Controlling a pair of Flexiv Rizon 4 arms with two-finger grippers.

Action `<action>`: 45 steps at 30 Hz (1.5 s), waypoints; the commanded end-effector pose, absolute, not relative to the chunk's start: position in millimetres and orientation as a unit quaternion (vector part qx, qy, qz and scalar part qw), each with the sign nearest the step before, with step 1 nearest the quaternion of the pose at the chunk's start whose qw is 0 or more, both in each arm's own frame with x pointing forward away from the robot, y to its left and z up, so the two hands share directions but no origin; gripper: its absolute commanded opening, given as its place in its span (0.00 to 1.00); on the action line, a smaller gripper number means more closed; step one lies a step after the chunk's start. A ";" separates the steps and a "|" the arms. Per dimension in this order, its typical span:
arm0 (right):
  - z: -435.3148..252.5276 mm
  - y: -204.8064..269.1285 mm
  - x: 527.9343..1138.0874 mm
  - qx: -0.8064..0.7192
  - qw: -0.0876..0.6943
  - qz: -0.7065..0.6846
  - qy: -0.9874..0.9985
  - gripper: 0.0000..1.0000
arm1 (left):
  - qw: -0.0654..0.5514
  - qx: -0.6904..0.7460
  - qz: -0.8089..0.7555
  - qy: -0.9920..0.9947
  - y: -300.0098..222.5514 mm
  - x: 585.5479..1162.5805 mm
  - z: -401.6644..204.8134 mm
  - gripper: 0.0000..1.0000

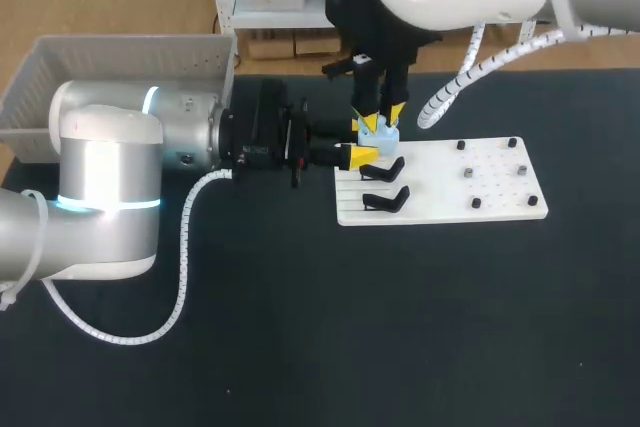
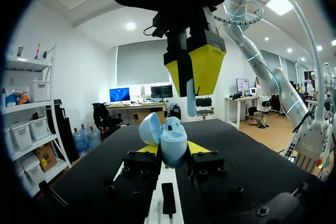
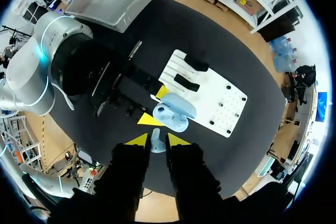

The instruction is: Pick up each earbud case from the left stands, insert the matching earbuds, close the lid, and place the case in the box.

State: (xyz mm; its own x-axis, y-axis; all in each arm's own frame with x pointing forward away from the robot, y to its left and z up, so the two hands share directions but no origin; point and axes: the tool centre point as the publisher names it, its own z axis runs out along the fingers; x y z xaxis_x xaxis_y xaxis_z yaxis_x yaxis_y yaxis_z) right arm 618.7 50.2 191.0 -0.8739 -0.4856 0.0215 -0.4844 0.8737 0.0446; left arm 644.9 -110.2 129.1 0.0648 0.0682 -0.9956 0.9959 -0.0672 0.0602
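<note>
Right tool [image 3: 157, 139] grips earbud [image 2: 190, 98] just above case [image 2: 171, 141].

**Board's left end jammed, near tabletop passable**

Left pincer [image 1: 358, 154] clamping blue case [image 1: 378, 133] and right pincer [image 1: 378, 119] pinching an earbud [image 3: 157, 142] right above it crowd the left end of the white board [image 1: 440, 197]. Two black stands [image 1: 384, 169] sit just beside them, and small pegs [image 1: 468, 174] dot the board's right half. Left arm [image 1: 180, 132] lies across the route to the grey box [image 1: 120, 57]. There is room over the near tabletop [image 1: 400, 327], around a coiled hose [image 1: 184, 267].
</note>
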 end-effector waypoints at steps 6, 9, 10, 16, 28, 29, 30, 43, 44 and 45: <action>188.4 50.3 625.0 0.248 0.005 -0.026 -0.968 0.00 | 0.483 0.548 -0.481 0.485 -110.3 644.2 128.1 0.00; 186.2 50.7 626.4 0.248 0.005 -0.025 -0.968 0.00 | 0.483 0.548 -0.481 0.485 -110.3 644.2 128.1 0.00; 185.8 51.0 626.6 0.248 0.005 -0.025 -0.968 0.00 | 0.483 0.548 -0.481 0.485 -110.3 644.2 128.1 0.00; 183.8 52.8 628.8 0.249 0.006 -0.024 -0.968 0.00 | 0.483 0.548 -0.481 0.485 -110.3 644.2 128.1 0.00; 178.2 53.2 635.0 0.244 0.006 -0.019 -0.970 0.00 | 0.483 0.548 -0.481 0.485 -110.3 644.2 128.1 0.00; 178.0 53.1 635.1 0.244 0.006 -0.019 -0.970 0.00 | 0.483 0.548 -0.481 0.485 -110.3 644.2 128.1 0.00; 177.7 53.0 635.3 0.243 0.007 -0.019 -0.970 0.00 | 0.483 0.548 -0.481 0.485 -110.3 644.2 128.1 0.00; 173.8 52.8 634.2 0.243 0.011 -0.016 -0.970 0.00 | 0.483 0.548 -0.481 0.485 -110.3 644.2 128.1 0.00; 173.8 52.8 634.2 0.243 0.011 -0.016 -0.970 0.00 | 0.483 0.548 -0.481 0.485 -110.3 644.2 128.1 0.00; 173.7 52.8 634.2 0.243 0.011 -0.017 -0.970 0.00 | 0.483 0.548 -0.481 0.485 -110.3 644.2 128.1 0.00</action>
